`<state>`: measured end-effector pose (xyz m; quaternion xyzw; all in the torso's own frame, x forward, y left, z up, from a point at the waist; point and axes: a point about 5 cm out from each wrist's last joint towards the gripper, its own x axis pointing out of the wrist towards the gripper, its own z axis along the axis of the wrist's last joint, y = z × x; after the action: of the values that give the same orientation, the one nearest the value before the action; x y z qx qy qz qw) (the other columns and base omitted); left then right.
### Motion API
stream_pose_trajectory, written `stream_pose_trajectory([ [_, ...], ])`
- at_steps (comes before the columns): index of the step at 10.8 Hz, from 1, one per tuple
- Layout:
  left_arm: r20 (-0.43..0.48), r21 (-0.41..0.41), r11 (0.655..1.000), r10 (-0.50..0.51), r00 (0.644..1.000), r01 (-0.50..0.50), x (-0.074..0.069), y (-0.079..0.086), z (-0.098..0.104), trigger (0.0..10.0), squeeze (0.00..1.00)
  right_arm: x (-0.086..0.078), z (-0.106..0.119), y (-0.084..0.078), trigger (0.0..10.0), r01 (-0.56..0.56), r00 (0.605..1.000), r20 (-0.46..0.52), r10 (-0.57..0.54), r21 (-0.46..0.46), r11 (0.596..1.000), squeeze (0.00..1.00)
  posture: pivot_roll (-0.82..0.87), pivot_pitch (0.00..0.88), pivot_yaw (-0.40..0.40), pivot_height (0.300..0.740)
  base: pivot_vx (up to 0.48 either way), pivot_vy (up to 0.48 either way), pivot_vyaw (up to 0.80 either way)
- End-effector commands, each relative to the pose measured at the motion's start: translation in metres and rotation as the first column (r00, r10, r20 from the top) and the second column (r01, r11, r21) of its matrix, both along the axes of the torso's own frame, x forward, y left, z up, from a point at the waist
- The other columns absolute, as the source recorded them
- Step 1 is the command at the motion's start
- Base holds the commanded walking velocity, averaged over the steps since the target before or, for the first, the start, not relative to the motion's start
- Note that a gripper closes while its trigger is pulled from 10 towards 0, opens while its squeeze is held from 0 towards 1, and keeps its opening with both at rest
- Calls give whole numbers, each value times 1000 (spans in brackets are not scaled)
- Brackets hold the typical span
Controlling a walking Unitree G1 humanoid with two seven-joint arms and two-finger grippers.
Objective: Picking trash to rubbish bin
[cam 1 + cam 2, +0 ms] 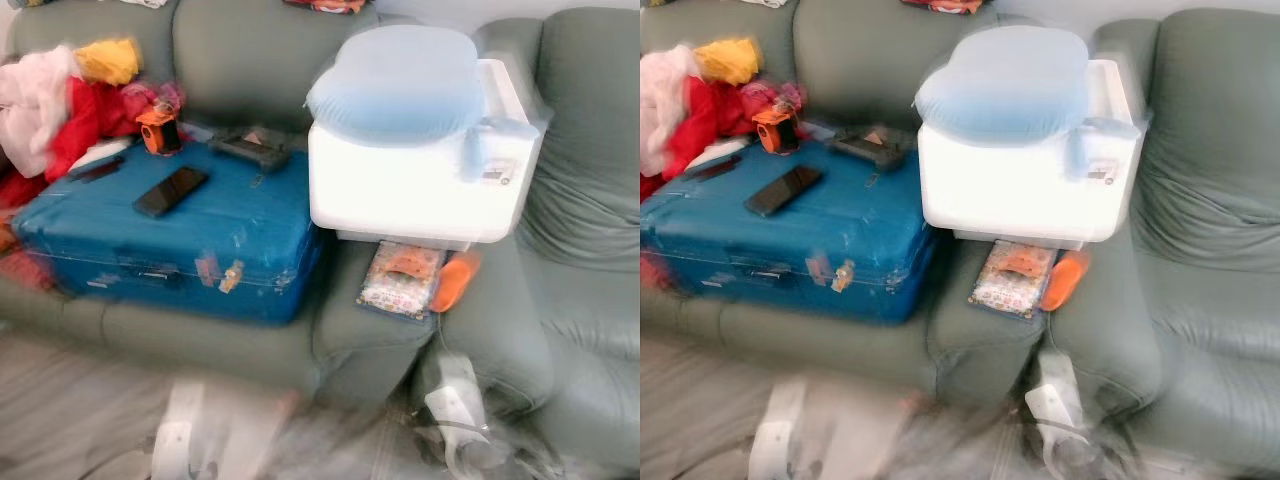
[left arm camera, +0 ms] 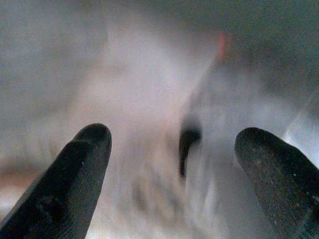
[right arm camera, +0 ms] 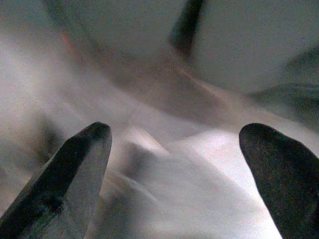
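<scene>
Blurred silver arms point(image 1: 175, 430), apparently matte black fingers point(image 2: 65, 184).

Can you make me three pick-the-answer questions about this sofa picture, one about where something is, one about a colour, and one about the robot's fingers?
1. Where does the black phone lie?
A. on the blue suitcase
B. on the floor
C. on the white box

2. What colour is the cushion on top of the white box?
A. red
B. light blue
C. black

3. How are the left gripper's two black fingers?
A. pressed together
B. spread apart with nothing between them
C. clamped on a bottle

Answers:
1. A, the phone rests flat on the suitcase lid on the green sofa.
2. B, the cushion is pale blue against the white box.
3. B, the left wrist view shows a wide empty gap between the fingers; the right gripper looks the same.
</scene>
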<state>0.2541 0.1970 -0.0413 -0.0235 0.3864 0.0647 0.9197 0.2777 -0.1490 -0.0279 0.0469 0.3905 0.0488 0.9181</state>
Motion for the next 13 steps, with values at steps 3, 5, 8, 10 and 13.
stream_pose_trajectory([
  [3,27,6,1000,10,1000,-10,1,0,1,10000,0,-1,0,13,10000,-5,1000,-9,5,81,997,0,45,0,84,740,0,0,0],
  [5,26,-4,1000,-2,1000,2,2,-2,2,10000,0,1,1,10,10000,20,1000,-8,-19,82,996,0,35,0,85,740,0,0,0],
  [8,19,47,999,3,1000,-3,-6,8,-2,10000,0,-6,-3,-26,10000,99,995,9,-99,-18,995,0,31,0,76,740,0,0,0],
  [10,-19,73,997,-27,999,29,-18,13,-9,10000,0,-23,-13,-48,10000,127,991,-25,-129,-67,990,0,33,0,80,740,0,0,0],
  [13,-164,131,984,-103,981,125,-57,25,-30,10000,0,-61,-32,-81,10000,188,970,-123,-212,-181,965,0,29,0,92,740,0,0,0],
])
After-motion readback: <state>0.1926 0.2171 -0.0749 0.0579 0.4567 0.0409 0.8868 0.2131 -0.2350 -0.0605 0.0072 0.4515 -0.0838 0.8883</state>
